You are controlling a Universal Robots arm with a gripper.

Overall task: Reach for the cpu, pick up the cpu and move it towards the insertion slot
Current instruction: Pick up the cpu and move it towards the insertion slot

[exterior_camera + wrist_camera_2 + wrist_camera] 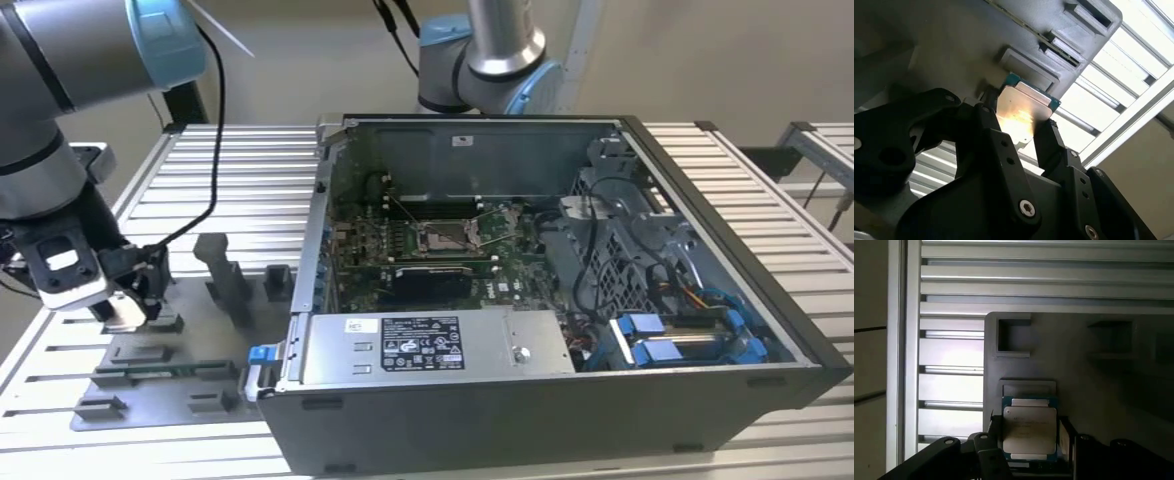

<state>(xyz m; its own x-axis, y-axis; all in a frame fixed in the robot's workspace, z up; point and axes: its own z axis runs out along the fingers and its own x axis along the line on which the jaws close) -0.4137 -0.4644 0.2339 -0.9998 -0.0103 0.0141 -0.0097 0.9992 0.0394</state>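
Fingers clamp cpu edges, silvery face up

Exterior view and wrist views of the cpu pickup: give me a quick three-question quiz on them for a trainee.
1. True or false: the cpu already sits in the insertion slot.
2. The gripper is above which? A: the grey fixture plate. B: the insertion slot. C: the power supply.
3. Fill in: in both wrist views the cpu sits between the gripper's two ____.

Key: 1 false; 2 A; 3 fingers.
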